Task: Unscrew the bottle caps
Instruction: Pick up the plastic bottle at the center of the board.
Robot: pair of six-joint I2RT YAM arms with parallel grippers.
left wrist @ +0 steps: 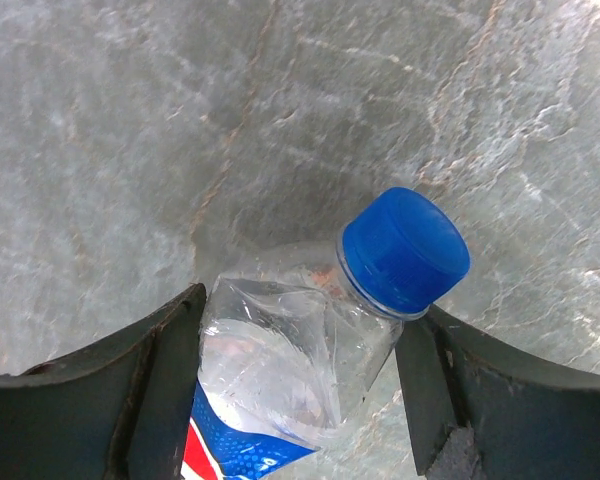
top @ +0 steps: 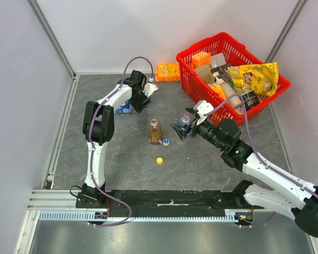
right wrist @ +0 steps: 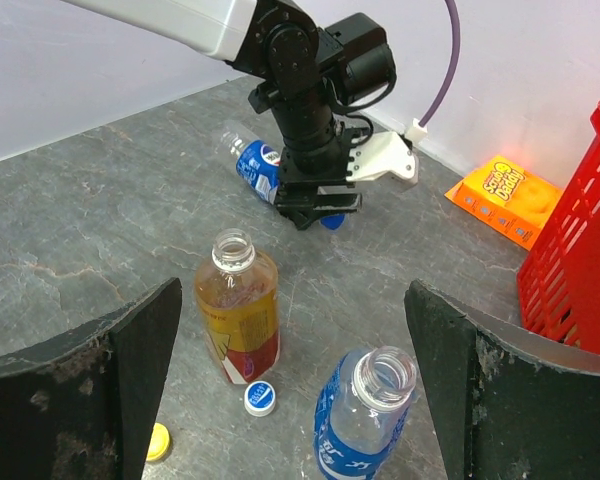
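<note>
A clear bottle (left wrist: 290, 370) with a blue-red label lies on its side on the grey table, its blue cap (left wrist: 405, 250) still screwed on. My left gripper (left wrist: 310, 315) is shut on its crumpled shoulder, one finger against each side; from above it sits at the back left (top: 140, 100). An amber bottle (right wrist: 238, 310) stands without a cap. A second clear bottle (right wrist: 365, 415) with a blue label also stands without a cap. A whitish-blue cap (right wrist: 260, 398) and a yellow cap (right wrist: 158, 441) lie loose on the table. My right gripper (right wrist: 292, 300) is wide open, holding nothing.
A red basket (top: 191, 58) full of snack bags and packages stands at the back right. An orange packet (top: 168, 71) lies by the back wall. White walls enclose the table on three sides.
</note>
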